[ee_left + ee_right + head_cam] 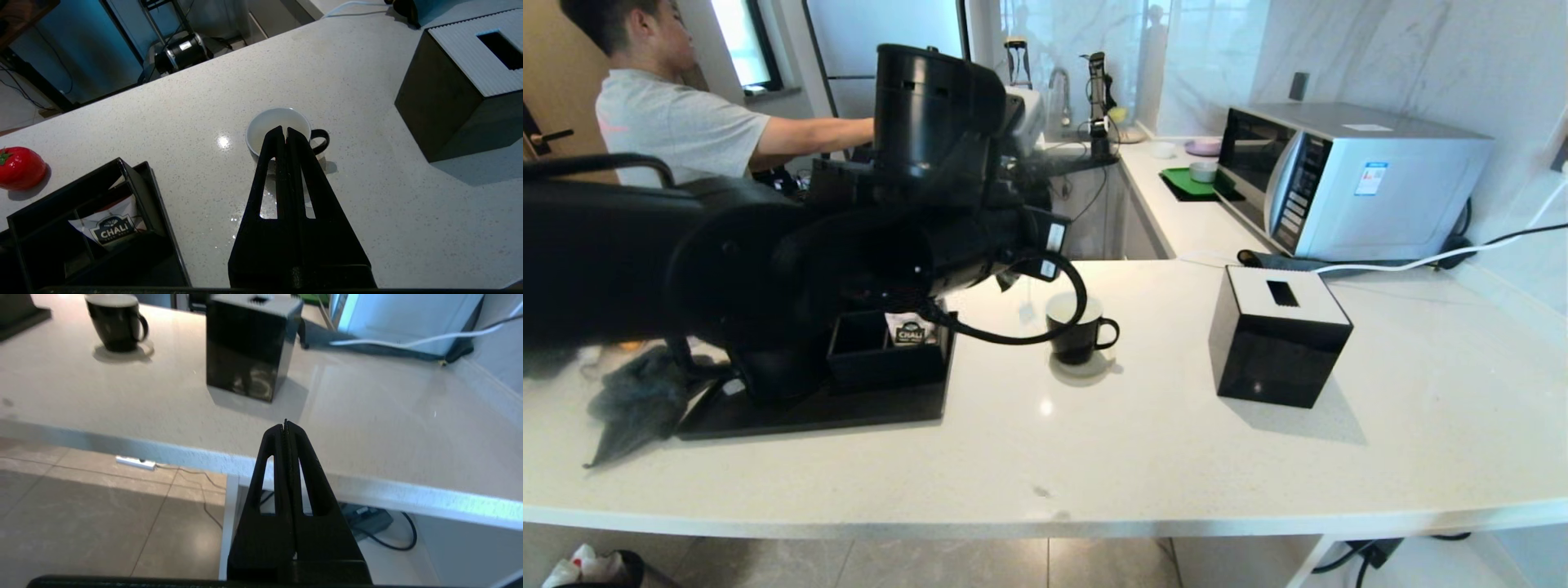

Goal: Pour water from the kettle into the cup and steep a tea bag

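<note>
The black cup [1079,331] with a white inside stands mid-counter, its handle pointing right. My left gripper [284,130] hovers over it, shut; in the left wrist view its tips cover the cup [278,124]. From the left gripper [1008,281] in the head view a small pale tea bag [1027,313] dangles just left of the cup's rim; the fingers hide it in the wrist view. A dark rounded body [768,376] on the tray, mostly behind my left arm, may be the kettle. My right gripper [286,424] is moving, shut and empty, off the counter's front edge.
A black tissue box [1278,335] stands right of the cup. A microwave [1347,180] sits at the back right. The black tray's [849,412] organiser holds a CHALI sachet [909,331]. A red fruit [20,167] lies nearby. Water drops [241,214] spot the counter. A person [670,114] stands behind.
</note>
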Controlling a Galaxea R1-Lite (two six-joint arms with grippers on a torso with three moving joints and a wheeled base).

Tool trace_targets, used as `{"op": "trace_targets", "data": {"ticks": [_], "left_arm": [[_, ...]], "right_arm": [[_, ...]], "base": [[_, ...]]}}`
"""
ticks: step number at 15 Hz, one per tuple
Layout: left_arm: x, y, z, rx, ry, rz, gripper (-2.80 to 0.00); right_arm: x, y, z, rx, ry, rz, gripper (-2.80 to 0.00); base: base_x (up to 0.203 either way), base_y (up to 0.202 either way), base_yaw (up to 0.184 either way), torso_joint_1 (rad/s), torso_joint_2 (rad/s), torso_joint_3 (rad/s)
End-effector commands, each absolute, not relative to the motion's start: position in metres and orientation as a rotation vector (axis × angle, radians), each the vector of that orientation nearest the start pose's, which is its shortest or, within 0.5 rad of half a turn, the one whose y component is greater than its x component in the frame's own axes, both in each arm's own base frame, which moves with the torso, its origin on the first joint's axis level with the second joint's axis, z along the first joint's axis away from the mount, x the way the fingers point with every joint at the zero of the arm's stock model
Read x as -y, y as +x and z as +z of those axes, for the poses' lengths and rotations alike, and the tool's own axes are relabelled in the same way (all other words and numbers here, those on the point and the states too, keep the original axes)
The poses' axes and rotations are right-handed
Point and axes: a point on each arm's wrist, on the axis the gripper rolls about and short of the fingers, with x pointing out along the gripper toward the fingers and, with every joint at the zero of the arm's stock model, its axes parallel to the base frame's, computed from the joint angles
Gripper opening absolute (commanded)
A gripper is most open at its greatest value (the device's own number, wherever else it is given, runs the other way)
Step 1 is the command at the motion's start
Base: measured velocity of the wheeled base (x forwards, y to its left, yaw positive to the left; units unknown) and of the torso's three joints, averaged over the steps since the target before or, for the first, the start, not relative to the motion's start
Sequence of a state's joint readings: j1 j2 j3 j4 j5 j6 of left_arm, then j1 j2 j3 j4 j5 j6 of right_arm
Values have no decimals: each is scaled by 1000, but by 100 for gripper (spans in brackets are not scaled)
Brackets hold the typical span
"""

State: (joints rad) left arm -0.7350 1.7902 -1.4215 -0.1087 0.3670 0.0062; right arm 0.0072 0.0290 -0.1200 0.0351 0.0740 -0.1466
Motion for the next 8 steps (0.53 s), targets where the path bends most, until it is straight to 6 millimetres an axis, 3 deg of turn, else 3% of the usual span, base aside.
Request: {"op": "trace_targets", "data": {"ticks": [1,4,8], "left_arm": [[227,261,277,-218,142,-368,-280],[227,261,276,-219,143,-370,-280],[228,260,275,-222,145,-374,-280]], "right_arm": [[-2,-22,135,21,-149,112,-280],[-4,9,170,-47,-147,208,-280],[-13,87,208,-90,-146,322,-280]], "base": [[0,0,0,0,0,0],[0,0,0,0,0,0],[0,0,0,0,0,0]]}}
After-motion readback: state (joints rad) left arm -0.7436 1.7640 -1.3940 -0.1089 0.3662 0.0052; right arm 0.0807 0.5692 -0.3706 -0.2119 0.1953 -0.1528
